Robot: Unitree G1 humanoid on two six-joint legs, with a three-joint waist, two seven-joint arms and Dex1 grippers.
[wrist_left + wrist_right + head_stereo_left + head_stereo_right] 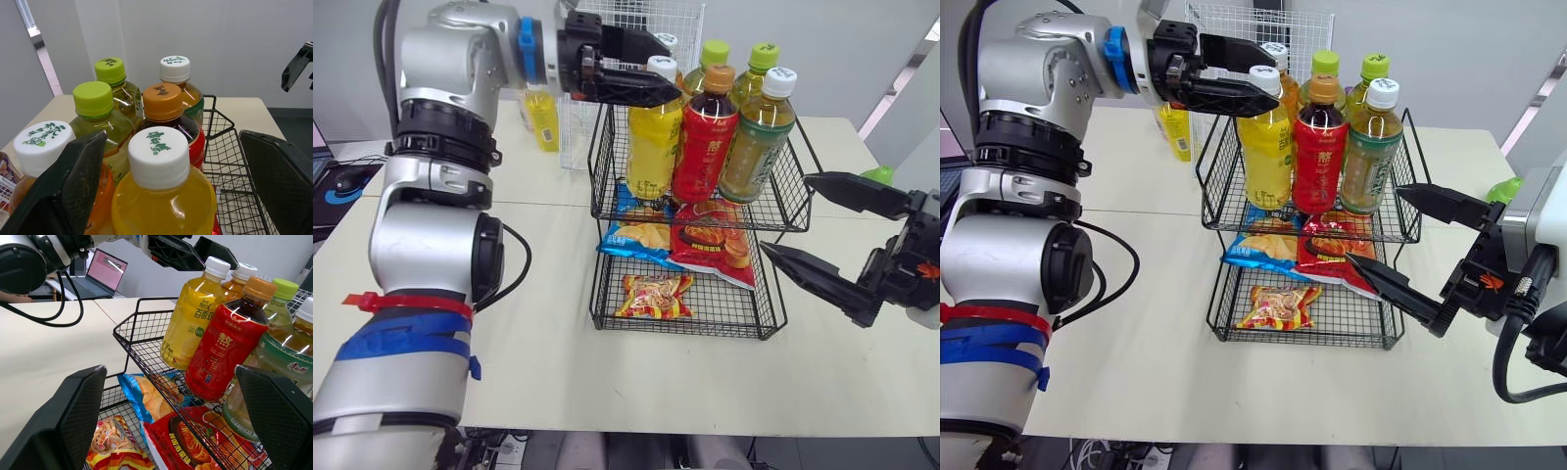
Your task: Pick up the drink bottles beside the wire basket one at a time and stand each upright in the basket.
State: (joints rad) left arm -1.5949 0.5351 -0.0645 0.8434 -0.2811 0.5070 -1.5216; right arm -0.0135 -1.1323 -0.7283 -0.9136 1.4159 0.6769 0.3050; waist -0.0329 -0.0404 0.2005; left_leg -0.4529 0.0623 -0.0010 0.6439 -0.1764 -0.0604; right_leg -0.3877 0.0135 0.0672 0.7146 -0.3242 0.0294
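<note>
Step in hand: release. The left pincer stands wide, one finger on each side of the white cap of the clear yellow-drink bottle, gripping nothing. That bottle stands upright in the upper tier of the black two-tier wire basket, beside a red-labelled, orange-capped bottle. The right pincer hangs wide and empty, close by the basket's right side. One small yellow bottle stands on the pale bench, left of the basket.

Judgement: next, lift the left pincer clear of the caps without tipping them, then fetch that bottle.

Writing: Chinese characters on caps and labels; a large "百香" on the yellow label.
</note>
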